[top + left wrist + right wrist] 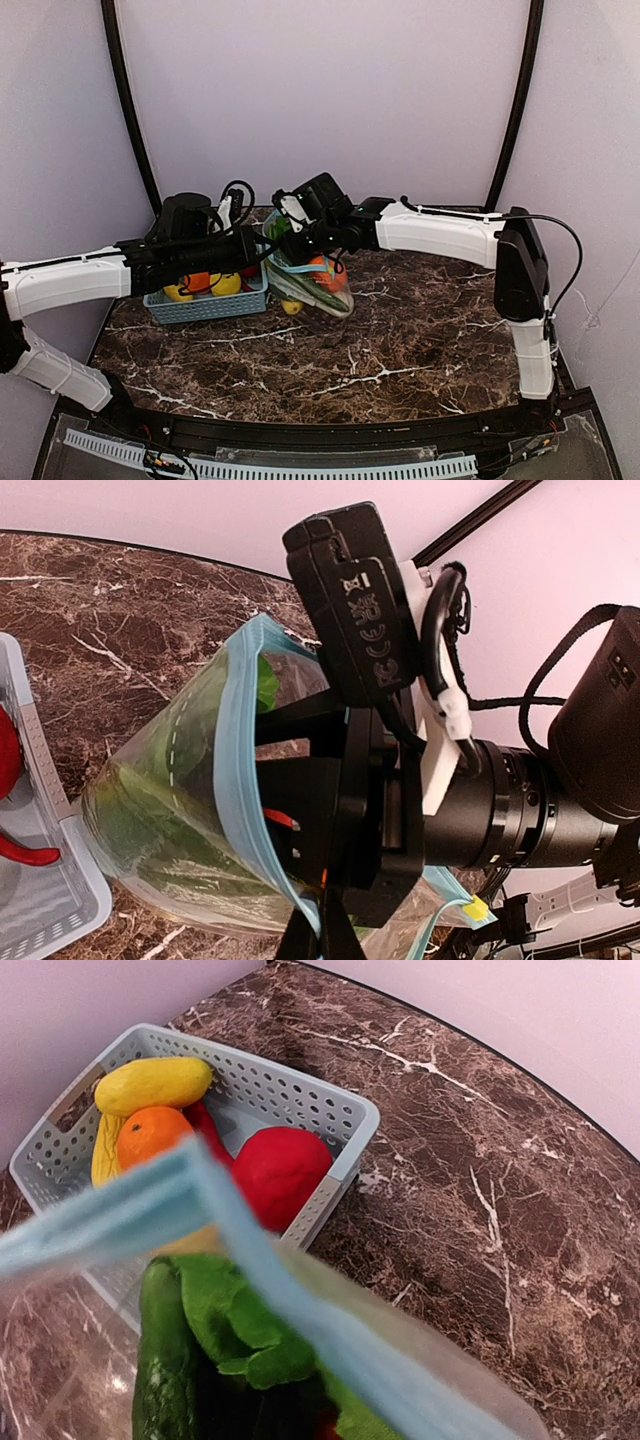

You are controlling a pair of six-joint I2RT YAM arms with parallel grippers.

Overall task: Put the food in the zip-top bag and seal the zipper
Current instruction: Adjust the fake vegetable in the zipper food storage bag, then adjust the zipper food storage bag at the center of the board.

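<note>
From above, the bag (pixel 320 285) hangs near the back edge of the tabletop (pixel 400 340), just right of the basket (pixel 205 308), mouth up between both arms. The left gripper (pixel 252 250) is pinched tight on its rim.

Left wrist view now: the zipper (pixel 232 780) curves round the open mouth, and there are green leaves inside. The right gripper (pixel 262 775) sits at that mouth, fingers slightly apart. I can't tell whether it grips.

Right wrist view: cucumber (pixel 160 1360) and cabbage (pixel 235 1320) are in the bag. A red piece (pixel 280 1170), an orange piece (pixel 150 1135) and a yellow piece (pixel 150 1082) lie in the basket.

I am working over a dark, white-veined marble table (pixel 400 340) | pale lilac walls (pixel 330 90) are enclosing it | black poles (pixel 128 105) are rising from its far corners
</note>
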